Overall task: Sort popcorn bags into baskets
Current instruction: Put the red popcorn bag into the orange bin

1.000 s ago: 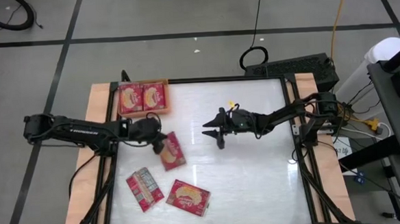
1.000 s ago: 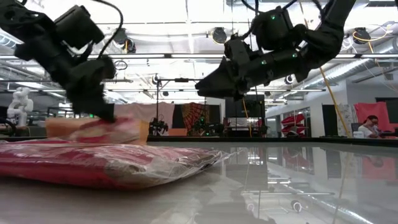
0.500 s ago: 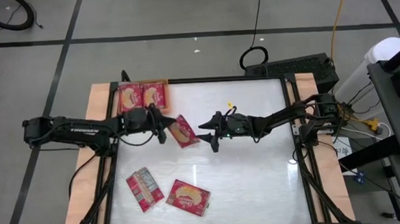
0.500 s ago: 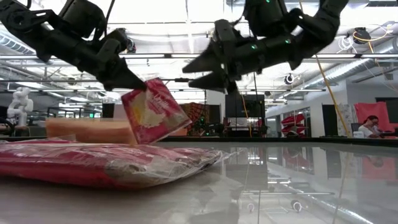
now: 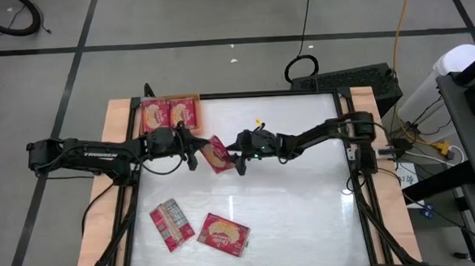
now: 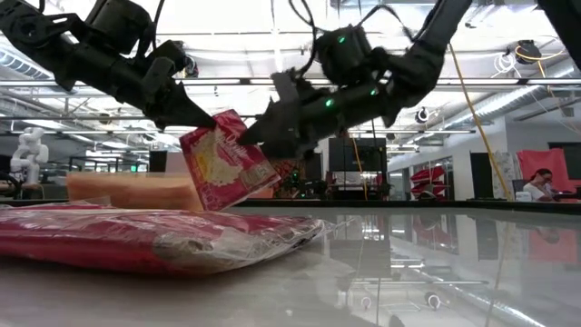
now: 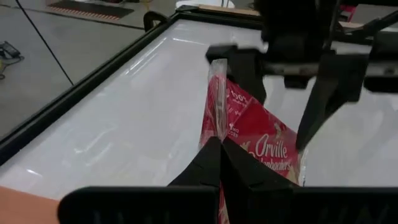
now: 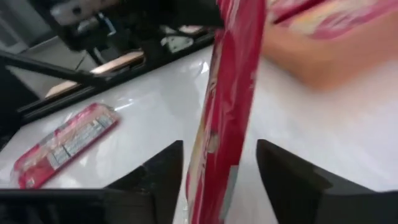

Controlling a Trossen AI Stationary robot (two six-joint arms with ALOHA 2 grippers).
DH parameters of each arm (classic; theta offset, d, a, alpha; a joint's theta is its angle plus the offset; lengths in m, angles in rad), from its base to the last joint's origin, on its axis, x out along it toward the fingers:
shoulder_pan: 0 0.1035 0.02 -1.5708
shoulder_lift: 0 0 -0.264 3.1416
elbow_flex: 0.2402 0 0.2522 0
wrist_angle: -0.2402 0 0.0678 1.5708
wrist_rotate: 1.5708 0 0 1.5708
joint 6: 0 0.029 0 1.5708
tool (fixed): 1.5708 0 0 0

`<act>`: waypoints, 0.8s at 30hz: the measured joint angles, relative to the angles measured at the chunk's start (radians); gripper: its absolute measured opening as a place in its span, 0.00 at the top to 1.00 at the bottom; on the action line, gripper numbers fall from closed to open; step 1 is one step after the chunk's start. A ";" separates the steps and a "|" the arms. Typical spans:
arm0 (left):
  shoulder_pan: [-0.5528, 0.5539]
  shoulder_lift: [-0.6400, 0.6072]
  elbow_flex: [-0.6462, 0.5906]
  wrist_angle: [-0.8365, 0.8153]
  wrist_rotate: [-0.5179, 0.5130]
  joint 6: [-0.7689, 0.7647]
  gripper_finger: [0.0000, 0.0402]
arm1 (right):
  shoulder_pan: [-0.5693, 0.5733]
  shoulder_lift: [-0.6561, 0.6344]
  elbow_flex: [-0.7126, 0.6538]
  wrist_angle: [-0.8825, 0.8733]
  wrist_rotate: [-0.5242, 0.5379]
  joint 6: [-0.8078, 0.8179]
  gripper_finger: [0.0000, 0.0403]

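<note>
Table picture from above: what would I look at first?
First, the red popcorn bag held up in the air over the middle of the table. The left gripper pinches one edge, and the right gripper has its open fingers around the other edge. Next, the orange basket at the far left corner with two bags in it, and two more bags lying flat near the front.
</note>
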 joint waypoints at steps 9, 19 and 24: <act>0.005 0.000 0.000 0.070 -0.011 0.006 0.88 | -0.038 0.038 0.031 -0.008 -0.099 -0.056 0.96; 0.038 -0.099 0.002 0.053 -0.175 -0.112 0.53 | -0.117 -0.092 -0.050 -0.022 -0.134 -0.110 0.98; 0.060 -0.112 0.002 0.038 -0.120 -0.150 0.45 | -0.128 -0.080 -0.108 0.197 -0.116 -0.050 0.97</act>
